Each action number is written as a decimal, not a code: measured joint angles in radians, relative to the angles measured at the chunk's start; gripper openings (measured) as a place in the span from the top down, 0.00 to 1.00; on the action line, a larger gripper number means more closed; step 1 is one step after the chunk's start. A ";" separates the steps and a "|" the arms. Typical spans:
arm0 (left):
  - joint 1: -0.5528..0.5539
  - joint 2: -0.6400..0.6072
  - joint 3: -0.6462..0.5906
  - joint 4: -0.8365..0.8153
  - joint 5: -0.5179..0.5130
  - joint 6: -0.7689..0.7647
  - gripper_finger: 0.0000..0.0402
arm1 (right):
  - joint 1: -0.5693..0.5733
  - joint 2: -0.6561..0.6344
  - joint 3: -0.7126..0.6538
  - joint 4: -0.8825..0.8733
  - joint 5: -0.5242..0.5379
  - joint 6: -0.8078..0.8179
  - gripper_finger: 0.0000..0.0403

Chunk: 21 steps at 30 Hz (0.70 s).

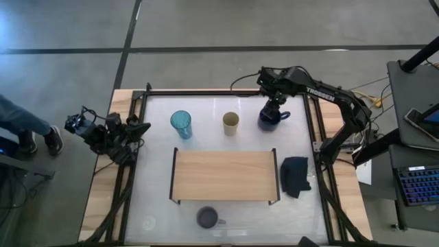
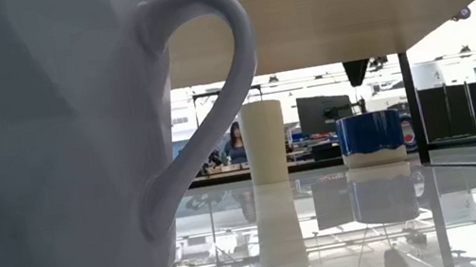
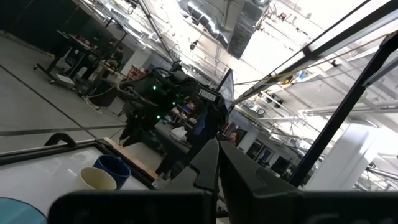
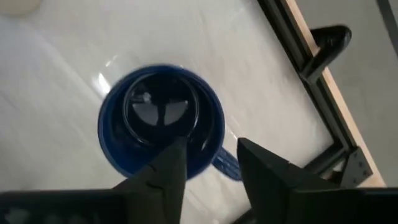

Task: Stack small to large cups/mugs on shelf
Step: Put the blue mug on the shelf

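Right gripper (image 4: 208,158): over the navy mug (image 1: 270,118) at the far right of the white worktop (image 1: 154,165) — fingers spread, one above the mug's opening, the other outside the rim near the handle; no pinch to be seen on the rim.
Navy mug: upright on the worktop, beyond the shelf's right end, handle toward the right edge; in the low view a blue band with a white base (image 2: 371,137).
Left gripper (image 3: 211,174): parked off the worktop's left edge, up in the air, fingers pressed together, nothing between them.
Shelf (image 1: 225,176): light-wood board with black end frames, middle of the worktop, nothing standing on it.
Teal tumbler (image 1: 181,125): upright, beyond the shelf's left end, well apart from the tan cup.
Tan cup (image 1: 231,123): upright, handleless, between tumbler and navy mug — behind the shelf's middle; pale column in the low view (image 2: 264,142).
Grey-lavender mug (image 1: 208,218): near edge of the worktop, in front of the shelf, handle to the right; fills the low view's left side (image 2: 50,154).
Dark folded cloth (image 1: 295,175): just beside the shelf's right end.
Person (image 1: 24,127): legs and shoes on the floor, left of the worktop.
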 joint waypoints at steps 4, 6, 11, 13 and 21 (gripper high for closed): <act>0.000 -0.001 0.000 0.000 0.000 0.000 1.00 | 0.000 0.030 -0.003 -0.001 -0.002 -0.044 0.60; 0.000 -0.002 0.000 0.000 0.000 0.000 1.00 | -0.006 0.048 -0.006 -0.001 0.009 -0.056 0.59; 0.000 -0.002 0.000 0.000 -0.001 0.000 1.00 | -0.007 0.084 -0.006 0.020 0.068 -0.107 0.60; 0.000 -0.001 0.000 0.000 -0.001 0.000 1.00 | -0.014 0.091 -0.009 0.040 0.069 -0.134 0.61; 0.000 0.000 0.000 0.001 -0.001 0.000 1.00 | -0.060 0.104 -0.013 0.047 0.069 -0.172 0.61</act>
